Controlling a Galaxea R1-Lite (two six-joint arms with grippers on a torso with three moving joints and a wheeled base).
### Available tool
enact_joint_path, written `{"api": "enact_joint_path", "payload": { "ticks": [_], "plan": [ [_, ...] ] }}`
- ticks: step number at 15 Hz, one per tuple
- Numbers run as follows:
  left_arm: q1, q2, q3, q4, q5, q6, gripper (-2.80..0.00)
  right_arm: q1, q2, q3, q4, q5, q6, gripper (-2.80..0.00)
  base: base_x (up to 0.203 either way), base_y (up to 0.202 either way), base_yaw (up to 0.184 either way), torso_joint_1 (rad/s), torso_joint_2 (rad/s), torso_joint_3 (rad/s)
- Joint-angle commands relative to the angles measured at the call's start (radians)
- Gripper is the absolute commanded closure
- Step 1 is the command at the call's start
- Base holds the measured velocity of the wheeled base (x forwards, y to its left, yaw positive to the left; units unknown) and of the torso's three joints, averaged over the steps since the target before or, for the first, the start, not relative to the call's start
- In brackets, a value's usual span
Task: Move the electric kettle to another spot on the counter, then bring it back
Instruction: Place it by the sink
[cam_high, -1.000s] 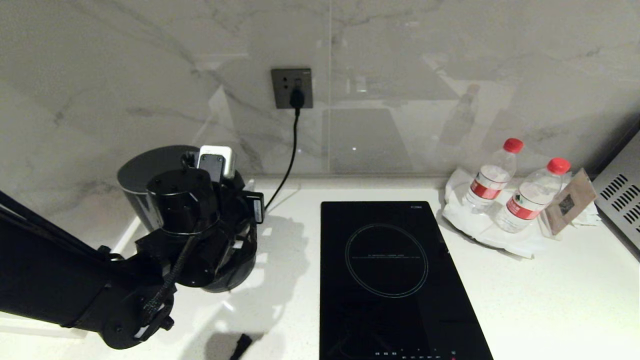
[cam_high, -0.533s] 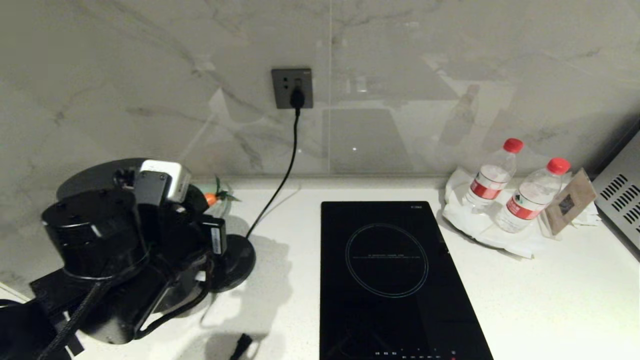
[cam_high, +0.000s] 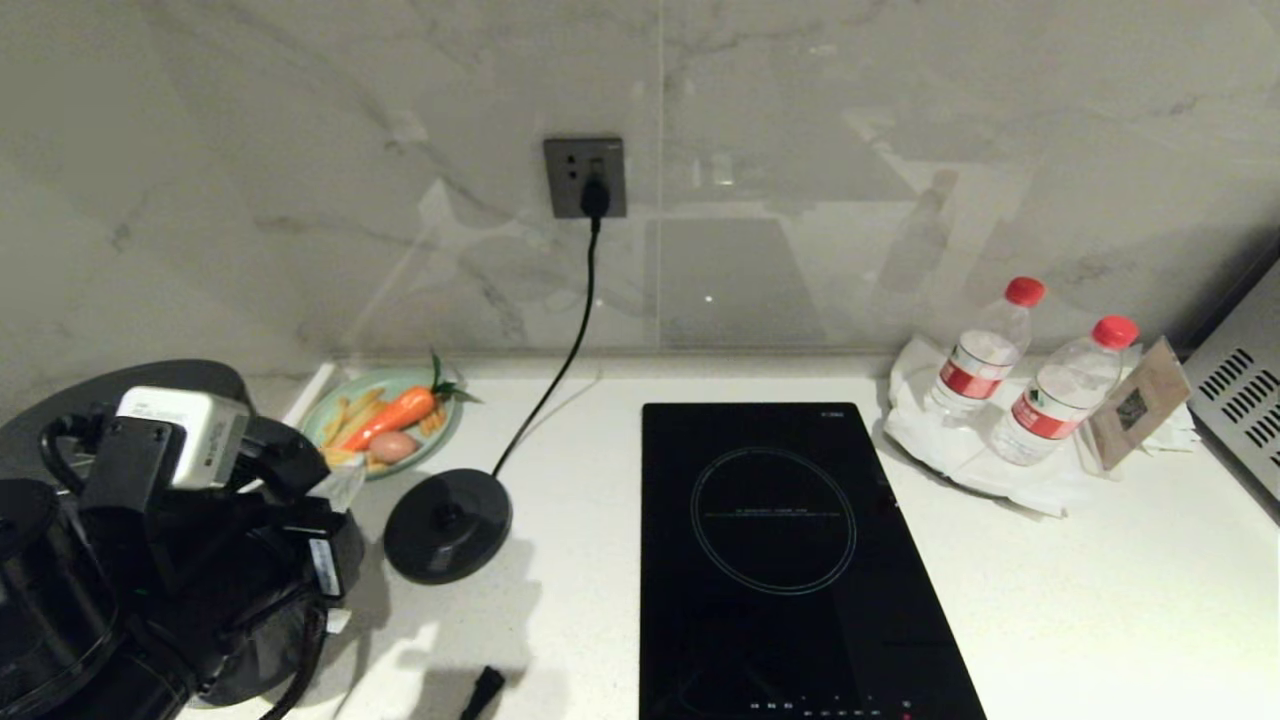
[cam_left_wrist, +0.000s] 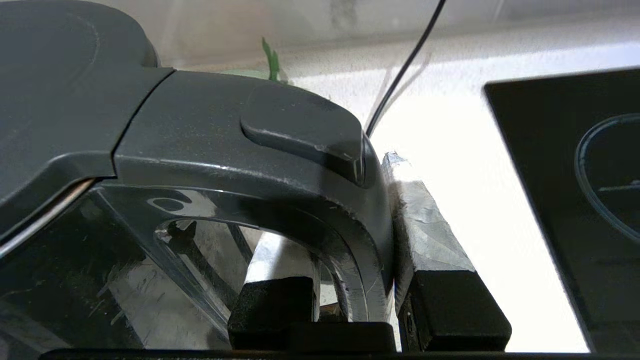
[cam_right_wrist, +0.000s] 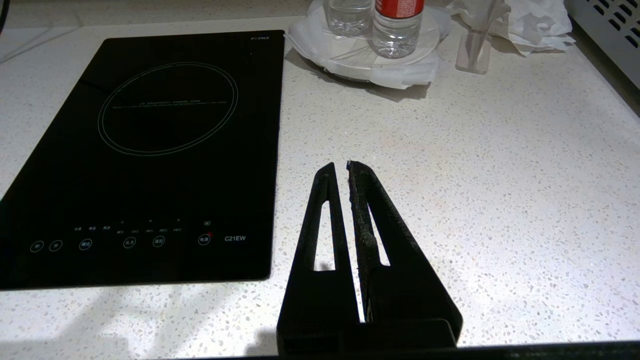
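Note:
The dark grey electric kettle (cam_high: 50, 415) is at the far left near the front of the white speckled counter (cam_high: 1100, 600), largely covered by my left arm. Close up, its flat lid (cam_left_wrist: 50, 75) and black loop handle (cam_left_wrist: 260, 165) fill the left wrist view. My left gripper (cam_left_wrist: 360, 280) is shut on the handle, one finger (cam_left_wrist: 435, 240) outside the loop and the other inside it. My right gripper (cam_right_wrist: 339, 167) is shut and empty above bare counter, to the right of the hob; it does not show in the head view.
The kettle's round black base (cam_high: 447, 525) lies bare, its cord running up to the wall socket (cam_high: 584, 177). Behind it is a plate of carrot and egg (cam_high: 380, 420). A black induction hob (cam_high: 780, 560) fills the middle. Two water bottles (cam_high: 985, 350) stand on white paper at the back right.
My left arm has carried the kettle off its base, leftward and toward the front edge. The base disc and the plate behind it have come into sight. The right gripper's earlier state is not shown.

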Motion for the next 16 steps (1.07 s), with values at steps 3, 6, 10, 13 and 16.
{"api": "enact_joint_path", "payload": {
  "ticks": [3,6,10,13,16],
  "plan": [
    [0.002,-0.039,0.007,-0.006,0.011,-0.025,0.00,0.000,0.000,0.000,0.000,0.000,0.000,0.00,0.000,0.000,0.000,0.002,0.00,0.105],
    [0.001,-0.038,0.024,-0.006,0.010,-0.041,0.00,0.001,0.000,0.000,0.000,0.000,0.000,0.00,0.000,0.000,0.000,0.000,0.00,0.185],
    [0.001,-0.035,0.030,-0.006,0.007,-0.045,0.00,0.001,0.000,0.000,0.000,0.000,0.000,0.00,0.000,0.000,0.000,0.001,0.00,0.202],
    [0.001,-0.030,0.036,-0.006,0.007,-0.065,0.00,0.000,0.000,0.000,0.000,0.000,0.000,0.00,0.000,0.000,0.000,0.001,0.00,0.196],
    [0.001,-0.026,0.058,-0.006,0.005,-0.080,0.00,0.001,0.000,0.000,0.000,0.000,0.000,0.00,0.000,0.000,0.000,0.003,0.00,0.203]
  ]
}}
